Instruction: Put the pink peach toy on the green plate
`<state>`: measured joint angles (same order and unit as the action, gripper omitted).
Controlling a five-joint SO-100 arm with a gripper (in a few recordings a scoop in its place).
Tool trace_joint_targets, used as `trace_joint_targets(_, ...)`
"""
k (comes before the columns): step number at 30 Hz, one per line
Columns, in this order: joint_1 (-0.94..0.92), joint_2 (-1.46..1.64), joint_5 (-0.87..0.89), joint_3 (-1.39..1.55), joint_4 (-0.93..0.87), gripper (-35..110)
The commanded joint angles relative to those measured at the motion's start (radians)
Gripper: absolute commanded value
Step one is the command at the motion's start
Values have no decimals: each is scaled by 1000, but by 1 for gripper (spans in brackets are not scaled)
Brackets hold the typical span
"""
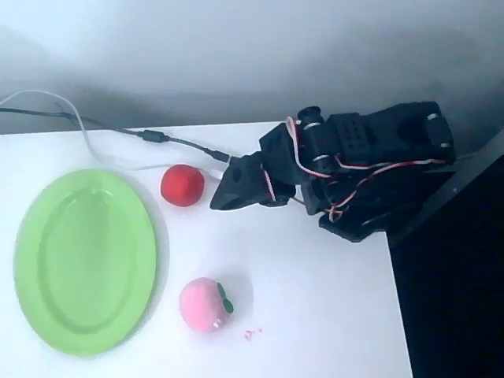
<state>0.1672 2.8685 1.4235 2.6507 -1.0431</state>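
The pink peach toy [205,304] lies on the white table near the front, its dark green leaves facing right. Just left of it rests the green plate [85,261], a large oval with nothing on it. My black gripper [222,194] hangs at the back of the table, well above the peach in the picture and apart from it, its tip pointing left toward a red ball. The fingers look closed together with nothing between them, though the dark shape makes this hard to read.
A plain red ball [183,186] sits beside the gripper tip, near the plate's upper right rim. Cables [150,135] run along the table's back edge. The table's right edge [398,299] drops off to a dark floor.
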Motion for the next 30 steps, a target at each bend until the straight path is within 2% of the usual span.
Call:
trace_joint_targets(1,77,-204,52,-253,-37,24)
trace_joint_targets(4,143,-314,135,-431,-44,46)
trace_joint_targets(8,268,-518,239,-681,-98,56)
trace_joint_targets(14,443,-868,348,-1055,-242,55)
trace_joint_targets(20,540,-1045,425,-1091,-193,51)
trace_joint_targets(30,528,-1198,394,-1117,-147,48)
